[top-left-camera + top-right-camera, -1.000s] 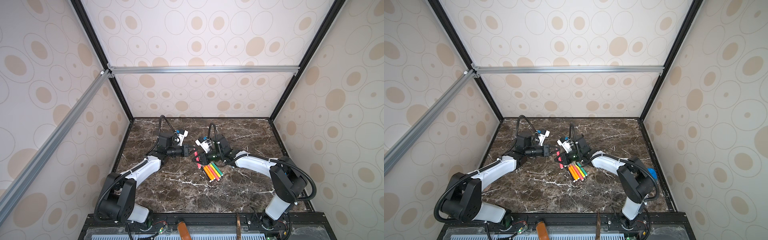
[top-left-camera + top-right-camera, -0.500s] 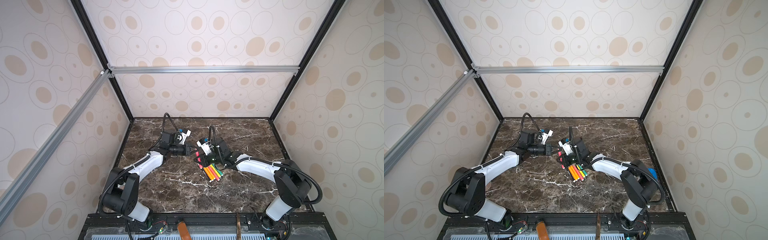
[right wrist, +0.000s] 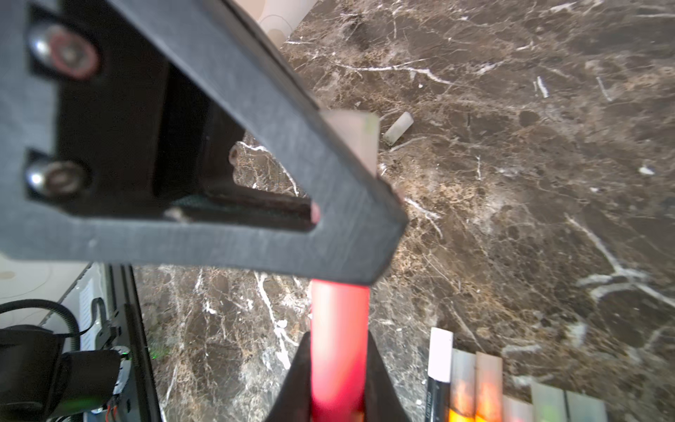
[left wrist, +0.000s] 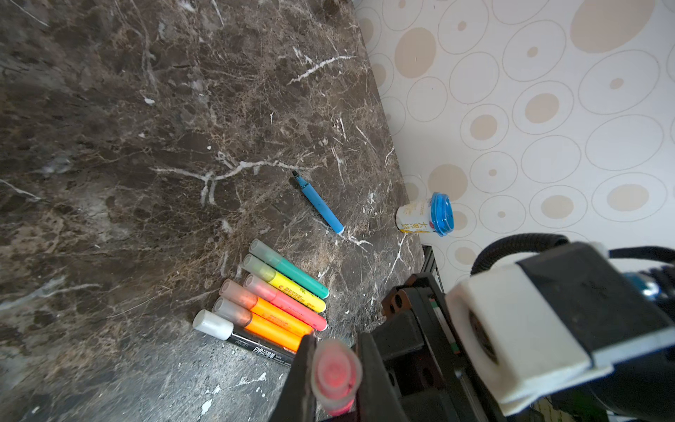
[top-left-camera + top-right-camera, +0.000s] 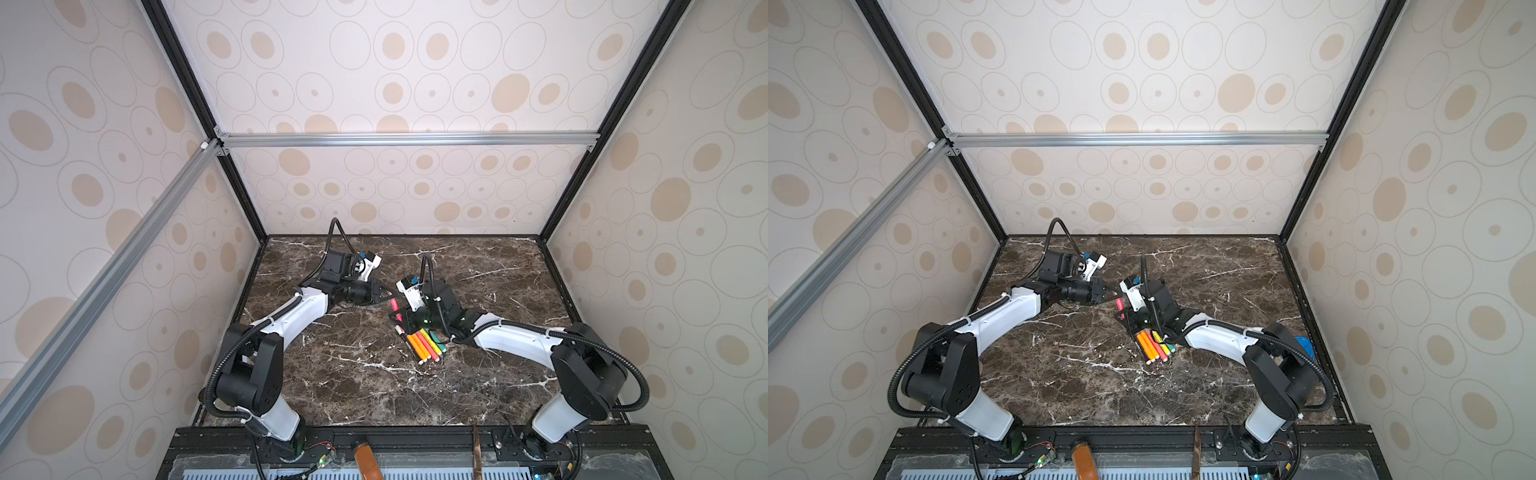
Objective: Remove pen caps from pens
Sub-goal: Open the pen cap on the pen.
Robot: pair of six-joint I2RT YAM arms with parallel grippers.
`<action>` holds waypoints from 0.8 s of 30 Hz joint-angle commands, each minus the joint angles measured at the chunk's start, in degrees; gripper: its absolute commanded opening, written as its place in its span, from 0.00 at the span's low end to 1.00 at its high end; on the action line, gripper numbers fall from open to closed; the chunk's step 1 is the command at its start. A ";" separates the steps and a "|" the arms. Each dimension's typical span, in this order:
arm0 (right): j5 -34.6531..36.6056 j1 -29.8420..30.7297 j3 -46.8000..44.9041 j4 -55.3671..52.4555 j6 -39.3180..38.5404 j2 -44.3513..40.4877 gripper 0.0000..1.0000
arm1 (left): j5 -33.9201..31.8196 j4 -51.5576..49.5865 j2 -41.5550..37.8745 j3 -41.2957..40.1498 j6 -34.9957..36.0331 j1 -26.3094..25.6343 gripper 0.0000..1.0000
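Work surface: dark brown marble-pattern tabletop (image 5: 357,386), white veining throughout. Enclosure: cream walls (image 5: 415,83) printed with beige ovals and thin grey rings; black corner posts (image 5: 582,166); aluminium crossbar (image 5: 407,139) across the back, a second bar (image 5: 104,274) running down one side. Small white cup (image 4: 425,218), yellow print, blue lid, at the table edge by the wall; lid visible in a top view (image 5: 1304,345). Front: black rail (image 5: 415,436), a brown object (image 5: 368,461) on it.

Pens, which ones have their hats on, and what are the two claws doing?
red pen: held at both ends, cap seemingly on
left gripper: shut on the red pen's cap
right gripper: shut on the red pen's barrel
blue pen: uncapped, lying alone
loose cap: lying on the table
row of six pens: capped, side by side
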 commanded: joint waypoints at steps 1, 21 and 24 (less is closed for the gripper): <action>-14.21 8.22 -3.06 -18.33 -4.85 -1.01 0.00 | -20.52 16.03 2.06 8.78 3.65 8.42 0.00; -16.06 10.72 -3.87 -26.83 -8.36 -3.62 0.00 | -19.21 12.96 3.92 17.87 4.33 13.15 0.00; -15.48 11.06 -4.99 -27.57 -8.14 -5.56 0.00 | -19.29 10.88 6.41 22.84 5.06 13.83 0.00</action>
